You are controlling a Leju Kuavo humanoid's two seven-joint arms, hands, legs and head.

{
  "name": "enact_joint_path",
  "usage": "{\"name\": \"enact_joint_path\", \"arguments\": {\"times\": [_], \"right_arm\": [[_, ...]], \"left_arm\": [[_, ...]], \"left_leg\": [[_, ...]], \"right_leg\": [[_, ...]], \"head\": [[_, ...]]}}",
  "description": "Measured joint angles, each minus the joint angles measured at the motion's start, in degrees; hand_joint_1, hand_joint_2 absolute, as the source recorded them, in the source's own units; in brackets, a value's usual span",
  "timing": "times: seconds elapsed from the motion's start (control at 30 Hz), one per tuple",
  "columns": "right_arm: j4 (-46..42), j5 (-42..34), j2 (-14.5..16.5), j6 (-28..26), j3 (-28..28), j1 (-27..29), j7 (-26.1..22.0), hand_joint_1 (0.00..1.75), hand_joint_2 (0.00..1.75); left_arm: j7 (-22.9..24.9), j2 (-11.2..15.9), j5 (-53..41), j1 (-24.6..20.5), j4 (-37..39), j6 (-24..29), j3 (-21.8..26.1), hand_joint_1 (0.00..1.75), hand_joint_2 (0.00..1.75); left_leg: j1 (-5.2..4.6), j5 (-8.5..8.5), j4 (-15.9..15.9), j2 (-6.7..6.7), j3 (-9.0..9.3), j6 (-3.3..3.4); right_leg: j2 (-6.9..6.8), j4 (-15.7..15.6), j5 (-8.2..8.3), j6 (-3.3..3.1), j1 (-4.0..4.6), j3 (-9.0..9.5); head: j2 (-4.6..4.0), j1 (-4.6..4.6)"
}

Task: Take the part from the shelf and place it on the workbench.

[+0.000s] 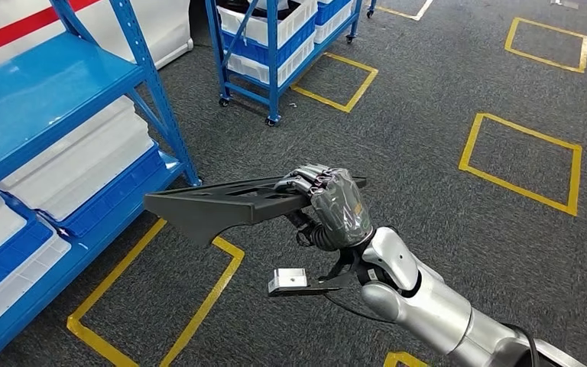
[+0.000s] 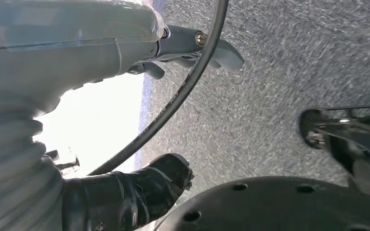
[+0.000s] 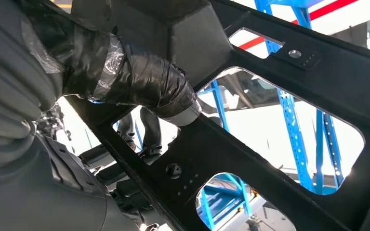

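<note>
The part [image 1: 222, 202] is a flat black plate with large cut-outs, held level above the carpet, its long pointed end reaching toward the blue shelf. My right hand [image 1: 335, 202] grips it at its right end, fingers curled over the top edge. In the right wrist view the thumb [image 3: 139, 79] presses against the part [image 3: 250, 159] from underneath, and the shelf posts show through the openings. My left hand [image 2: 53, 72] hangs over the floor with nothing in it, its dark thumb [image 2: 144, 190] apart from the pale fingers [image 2: 221, 53].
A blue shelf [image 1: 61, 84] stands at the left, with white and blue bins [image 1: 84, 164] on its lower levels. A wheeled blue rack [image 1: 275, 46] with more bins stands further back. Yellow taped squares [image 1: 520, 153] mark the dark carpet to the right.
</note>
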Motion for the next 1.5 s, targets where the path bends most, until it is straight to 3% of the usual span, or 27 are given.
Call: {"name": "enact_joint_path", "arguments": {"times": [0.07,0.13,0.2,0.27,0.3,0.37,0.43,0.47,0.5,0.53,0.63,0.7,0.77,0.83,0.87,0.93,1.0,1.03,1.07,1.13,1.17,1.23,1.33,1.4,1.5], "right_arm": [[0.2,0.0,0.0,0.1,0.0,0.0,0.0,1.75,1.75],[0.2,0.0,0.0,0.1,0.0,-0.1,0.0,1.75,1.75],[0.2,-0.1,0.1,0.0,-0.1,-0.2,0.1,1.75,1.75],[0.2,-0.1,0.0,0.0,-0.1,-0.2,0.1,1.75,1.75],[0.3,-0.1,0.0,0.0,-0.1,-0.1,0.1,1.75,1.75],[0.3,0.0,0.0,0.1,-0.2,-0.2,0.1,1.75,1.75],[0.4,0.0,0.0,0.2,-0.2,-0.3,0.2,1.75,1.75],[0.4,0.0,0.0,0.4,-0.2,-0.3,0.2,1.75,1.75],[0.5,0.0,0.0,0.5,-0.2,-0.2,0.2,1.75,1.75],[0.6,0.0,0.0,0.6,-0.2,-0.2,0.2,1.75,1.75],[0.7,0.0,0.0,0.7,-0.3,-0.5,0.2,1.75,1.75],[0.7,0.0,0.0,0.7,-0.3,-0.9,0.2,1.75,1.75],[0.6,0.0,-0.1,0.7,-0.4,-1.1,0.3,1.75,1.75],[0.6,0.0,-0.1,0.7,-0.5,-1.1,0.3,1.75,1.75],[0.6,0.0,-0.1,0.7,-0.5,-1.1,0.4,1.75,1.75],[0.7,0.0,-0.1,0.8,-0.5,-1.2,0.4,1.75,1.75],[0.7,0.0,0.0,0.8,-0.5,-1.1,0.4,1.75,1.75],[0.7,0.0,0.0,0.8,-0.5,-1.0,0.4,1.75,1.75],[0.7,0.0,0.0,0.8,-0.5,-1.0,0.4,1.75,1.75],[0.7,0.0,0.0,0.8,-0.5,-1.0,0.4,1.75,1.75],[0.7,0.0,0.0,0.8,-0.5,-1.0,0.4,1.75,1.75],[0.7,0.0,0.0,0.8,-0.5,-0.9,0.4,1.75,1.75],[0.7,0.0,-0.1,0.8,-0.5,-0.8,0.4,1.75,1.75],[0.7,0.0,-0.2,0.8,-0.5,-0.7,0.4,1.75,1.75],[0.8,0.0,-0.1,0.9,-0.5,-0.6,0.4,1.75,1.75]], "left_arm": [[-0.4,0.0,0.1,-0.1,0.0,0.0,0.0,0.0,1.75],[-1.1,-0.1,0.4,0.0,0.0,-0.1,0.1,0.0,1.75],[-1.6,-0.2,0.6,0.1,0.0,-0.3,0.2,0.0,1.75],[-1.8,-0.3,0.6,0.3,0.0,-0.4,0.3,0.0,1.75],[-1.9,-0.3,0.7,0.3,0.0,-0.4,0.4,0.0,1.75],[-1.9,-0.3,0.7,0.3,0.0,-0.5,0.4,0.0,1.75],[-1.9,-0.3,0.7,0.3,0.0,-0.6,0.5,0.0,1.75],[-1.9,-0.3,0.7,0.3,0.0,-0.6,0.5,0.0,1.75],[-1.9,-0.3,0.7,0.3,0.0,-0.6,0.5,0.0,1.75],[-1.9,-0.3,0.7,0.3,0.0,-0.6,0.5,0.0,1.75],[-1.9,-0.5,0.7,0.3,0.0,-0.6,0.5,0.0,1.75],[-2.0,-0.8,0.8,0.3,0.0,-0.7,0.6,0.0,1.75],[-2.0,-0.9,0.8,0.1,0.0,-0.7,0.6,0.0,1.75],[-2.0,-0.8,0.8,0.0,0.0,-0.8,0.6,0.0,1.75],[-2.0,-0.8,0.8,0.0,0.0,-0.8,0.6,0.0,1.75],[-2.0,-0.7,0.7,0.0,0.0,-0.8,0.6,0.0,1.75],[-2.1,-0.6,0.7,0.1,0.0,-0.7,0.6,0.0,1.75],[-2.1,-0.5,0.7,0.1,0.0,-0.7,0.6,0.0,1.75],[-2.1,-0.4,0.7,0.2,0.0,-0.7,0.6,0.0,1.75],[-2.1,-0.3,0.7,0.2,0.0,-0.7,0.6,0.0,1.75],[-2.1,-0.3,0.7,0.2,0.0,-0.7,0.6,0.0,1.75],[-2.1,-0.3,0.7,0.2,0.0,-0.8,0.6,0.0,1.75],[-2.1,-0.3,0.7,0.1,0.0,-0.7,0.6,0.0,1.75],[-2.1,-0.2,0.7,0.1,0.0,-0.7,0.6,0.0,1.75],[-2.1,-0.2,0.7,0.2,0.0,-0.7,0.6,0.0,1.75]], "left_leg": [[0.42,3.98,-6.0,-0.56,4.37,-0.44],[0.78,4.55,-12.9,-2.71,8.76,-0.84],[0.76,3.21,-15.9,-3.93,10.18,-0.49],[0.62,3.45,-16.1,-2.91,9.79,0.48],[0.57,3.78,-16.1,-2.33,9.7,0.99],[0.41,4.62,-16.3,-1.0,9.15,2.06],[-0.13,5.37,-16.2,0.11,8.24,2.61],[-0.45,5.68,-16.2,0.69,7.75,2.74],[-0.76,5.94,-16.2,1.26,7.34,2.84],[-1.06,6.15,-16.2,1.78,7.0,2.93],[-1.57,6.56,-16.2,3.16,6.51,3.02],[-1.44,6.79,-16.3,3.98,6.34,2.7],[-1.39,7.06,-16.7,4.81,6.46,2.21],[-1.46,6.2,-16.0,3.77,6.28,1.77],[-1.46,5.06,-14.4,2.57,5.59,1.52],[-1.02,1.43,-7.8,0.32,2.43,0.95],[-0.49,-0.43,-2.3,-0.13,-0.24,0.25],[-0.22,0.24,-2.2,-0.13,-0.31,-0.15],[0.07,1.9,-4.2,-0.2,0.68,-0.58],[0.56,5.21,-11.1,-1.28,3.98,-1.35],[0.65,6.01,-13.6,-1.94,5.16,-1.3],[0.43,5.96,-14.9,-2.62,5.63,-0.45],[0.39,6.65,-15.1,-1.35,5.55,1.08],[0.55,7.06,-15.5,-0.48,5.54,1.74],[0.37,7.18,-15.6,0.85,5.32,1.95]], "right_leg": [[0.82,1.0,0.62,0.7,-0.47,-1.68],[1.59,2.1,1.13,1.48,-0.66,-3.2],[2.58,2.7,2.05,2.14,-0.46,-4.12],[3.41,2.6,3.01,2.55,-0.54,-4.41],[3.2,2.8,2.88,2.64,-0.62,-4.61],[1.41,6.6,-0.1,2.83,-0.63,-6.19],[-0.28,14.3,-4.83,2.93,-0.51,-8.86],[-0.54,17.7,-6.41,2.84,-0.43,-9.72],[-0.64,19.3,-7.09,2.54,-0.29,-9.68],[-0.7,18.5,-6.76,1.98,0.01,-8.33],[-2.53,6.7,-4.1,-1.23,2.12,0.02],[-3.8,2.3,-4.01,-2.76,3.29,2.51],[-3.23,1.2,-3.5,-3.32,3.55,2.85],[-2.54,-0.8,-2.34,-3.42,2.97,3.68],[-2.23,-1.7,-1.75,-3.34,2.57,4.03],[-1.49,-2.3,-1.19,-3.11,2.04,3.9],[-0.55,-1.8,-1.12,-2.79,1.78,3.21],[-0.01,-1.3,-1.16,-2.52,1.58,2.81],[0.56,-0.7,-1.28,-2.11,1.3,2.39],[1.64,1.0,-1.8,-0.99,0.71,1.35],[2.12,1.9,-2.06,-0.46,0.6,0.75],[2.83,2.9,-2.11,0.39,0.6,-0.19],[2.97,3.4,-2.15,1.27,0.41,-0.82],[1.39,7.0,-4.46,1.74,0.29,-2.44],[-0.29,17.0,-9.13,2.37,-0.03,-6.85]], "head": [[0.0,-0.01],[0.0,0.01],[-0.01,0.03],[-0.01,0.04],[-0.01,0.04],[-0.02,0.09],[-0.02,0.13],[-0.02,0.13],[-0.01,0.12],[-0.02,0.13],[-0.02,0.11],[-0.01,0.13],[0.0,0.15],[-0.01,0.11],[-0.01,0.12],[-0.01,0.1],[0.0,0.1],[0.0,0.11],[0.0,0.1],[0.0,0.09],[0.0,0.09],[0.0,0.07],[0.0,0.08],[0.0,0.11],[0.0,0.13]]}}
